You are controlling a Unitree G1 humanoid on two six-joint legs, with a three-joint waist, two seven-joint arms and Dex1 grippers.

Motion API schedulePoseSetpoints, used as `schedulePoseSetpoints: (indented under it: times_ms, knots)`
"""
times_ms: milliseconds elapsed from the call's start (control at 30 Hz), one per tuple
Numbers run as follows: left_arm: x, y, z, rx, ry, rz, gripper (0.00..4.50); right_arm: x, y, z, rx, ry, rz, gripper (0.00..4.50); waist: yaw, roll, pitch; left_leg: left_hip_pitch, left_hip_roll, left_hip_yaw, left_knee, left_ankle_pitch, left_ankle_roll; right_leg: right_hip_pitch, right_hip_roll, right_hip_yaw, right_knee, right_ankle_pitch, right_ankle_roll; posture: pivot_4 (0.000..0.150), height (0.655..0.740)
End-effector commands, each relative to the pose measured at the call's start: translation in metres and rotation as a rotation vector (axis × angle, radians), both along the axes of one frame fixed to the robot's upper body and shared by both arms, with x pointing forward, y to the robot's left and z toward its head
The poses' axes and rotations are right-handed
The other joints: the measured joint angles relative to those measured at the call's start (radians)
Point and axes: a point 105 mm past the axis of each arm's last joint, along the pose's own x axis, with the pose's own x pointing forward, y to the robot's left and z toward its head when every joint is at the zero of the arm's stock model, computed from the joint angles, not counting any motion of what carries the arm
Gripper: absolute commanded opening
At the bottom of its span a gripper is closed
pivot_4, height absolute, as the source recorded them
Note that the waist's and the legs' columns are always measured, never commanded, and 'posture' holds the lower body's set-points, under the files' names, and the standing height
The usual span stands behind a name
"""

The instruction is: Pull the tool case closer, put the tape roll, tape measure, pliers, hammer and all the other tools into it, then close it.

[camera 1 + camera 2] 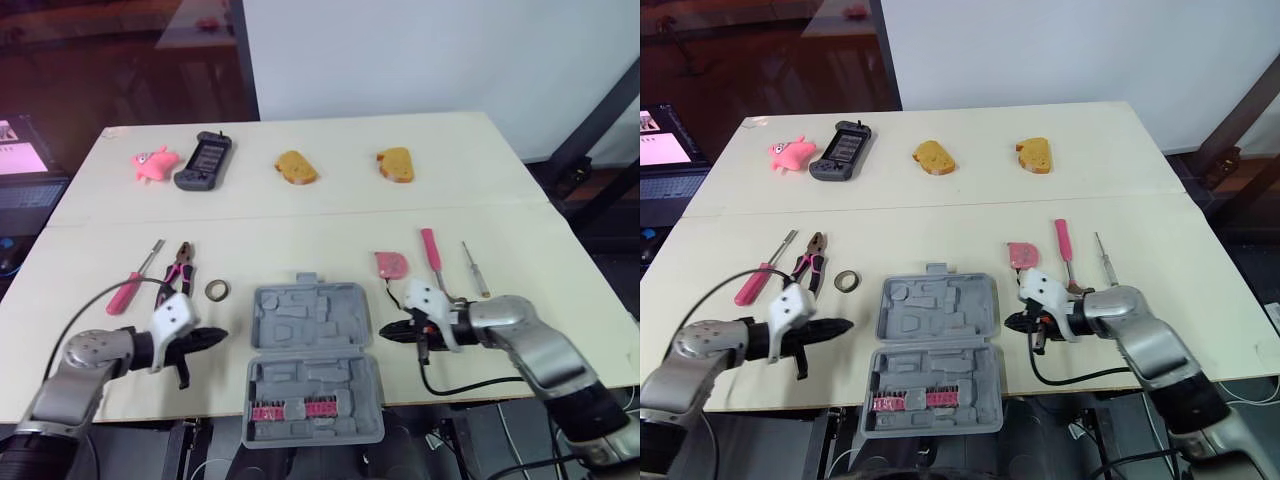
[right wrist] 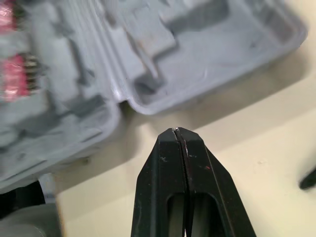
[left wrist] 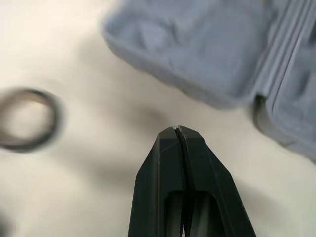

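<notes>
The grey tool case [image 1: 311,352] lies open at the table's front edge, with a pink bit strip [image 1: 292,411] in its near half. My left gripper [image 1: 218,336] is shut and empty, just left of the case. My right gripper [image 1: 386,331] is shut and empty, just right of it. A tape roll [image 1: 217,290], pink-handled pliers [image 1: 179,266] and a pink screwdriver [image 1: 133,279] lie left of the case. To its right lie a pink tape measure [image 1: 391,265], another pink-handled tool [image 1: 432,256] and a slim screwdriver [image 1: 475,268].
On the far half of the table [image 1: 330,215] sit a pink toy pig [image 1: 153,163], a dark handheld device [image 1: 204,160] and two bread-like pieces [image 1: 296,167] [image 1: 395,164]. A laptop [image 1: 25,165] stands off the table's left side.
</notes>
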Motion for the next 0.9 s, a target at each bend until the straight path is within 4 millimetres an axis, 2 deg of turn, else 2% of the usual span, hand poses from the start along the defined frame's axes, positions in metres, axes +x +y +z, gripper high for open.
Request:
schedulePoseSetpoints:
  times_ms: [33,233,400,500,600,767,900]
  knots:
    - [-0.005,0.025,0.029,-0.003,-0.092,0.016,1.34,-0.004,-0.018,0.027,0.06,-0.08,-0.007,1.36,0.0,0.0,0.0,0.0,0.0,0.0,0.0,0.0,0.0,0.0,0.0,0.0,0.0,0.0,0.0,0.15,0.74]
    - [-0.02,0.078,0.048,0.046,-0.149,0.108,4.48,-0.007,-0.077,0.041,0.038,-0.178,-0.146,4.46,0.001,0.0,0.0,0.0,0.0,0.001,0.0,0.0,0.0,0.001,0.0,0.0,-0.001,-0.002,-0.003,0.15,0.74]
    - [-0.032,0.122,0.057,0.051,-0.164,0.246,4.48,-0.009,-0.12,0.048,0.027,-0.251,-0.29,4.46,-0.001,0.0,0.0,0.001,0.001,0.001,0.0,0.0,0.001,0.002,0.0,0.0,-0.001,-0.002,-0.003,0.15,0.74]
    - [-0.04,0.14,0.057,0.049,-0.162,0.318,4.48,-0.015,-0.133,0.047,0.012,-0.251,-0.336,4.46,-0.001,0.0,0.0,0.001,0.001,0.001,0.0,0.0,0.001,0.002,0.0,0.0,-0.001,-0.002,-0.003,0.15,0.74]
    - [-0.047,0.149,0.055,0.033,-0.162,0.363,4.48,-0.018,-0.141,0.049,0.011,-0.254,-0.362,4.46,-0.001,0.0,0.0,0.001,0.001,0.001,0.0,-0.001,0.001,0.002,-0.001,0.0,-0.002,-0.002,-0.003,0.15,0.74]
    - [-0.048,0.153,0.059,-0.002,-0.181,0.397,4.48,-0.013,-0.135,0.058,0.036,-0.263,-0.351,4.46,-0.001,0.0,0.0,0.001,0.001,0.001,0.0,-0.001,0.001,0.002,-0.001,0.0,-0.002,-0.002,-0.004,0.15,0.74]
    - [-0.053,0.14,0.061,0.005,-0.182,0.346,4.48,-0.014,-0.1,0.074,0.102,-0.194,-0.23,4.46,-0.002,0.001,0.0,0.001,0.001,0.001,0.0,-0.001,0.0,0.001,-0.001,0.0,-0.002,-0.002,-0.004,0.15,0.74]
